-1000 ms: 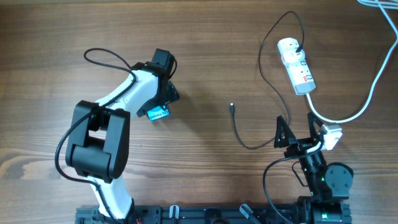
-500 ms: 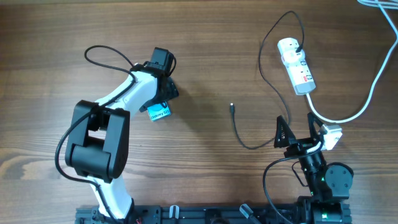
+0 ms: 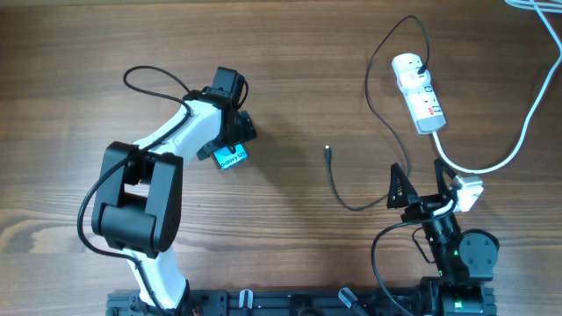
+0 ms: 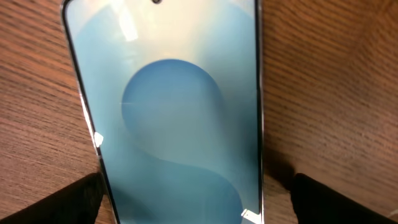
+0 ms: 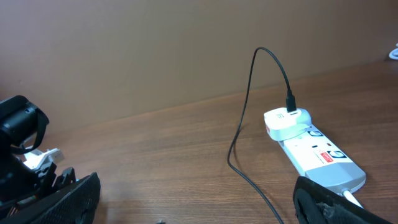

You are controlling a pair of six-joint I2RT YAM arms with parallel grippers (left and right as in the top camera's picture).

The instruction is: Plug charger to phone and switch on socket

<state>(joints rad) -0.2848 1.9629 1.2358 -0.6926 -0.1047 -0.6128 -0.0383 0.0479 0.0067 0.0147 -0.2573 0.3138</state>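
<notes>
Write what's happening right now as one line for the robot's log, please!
left gripper: open, straddling phone | right gripper: open, empty | charger: plug end loose on table, apart from phone | socket: untouched

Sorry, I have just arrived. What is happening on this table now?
The left claw is down over the phone, with its fingers on either side of it; whether it grips, I cannot tell. The charger lies loose mid-table, its plug not yet in the phone, and its other end sits at the socket. The right claw is open near the robot's base, holding nothing.
</notes>
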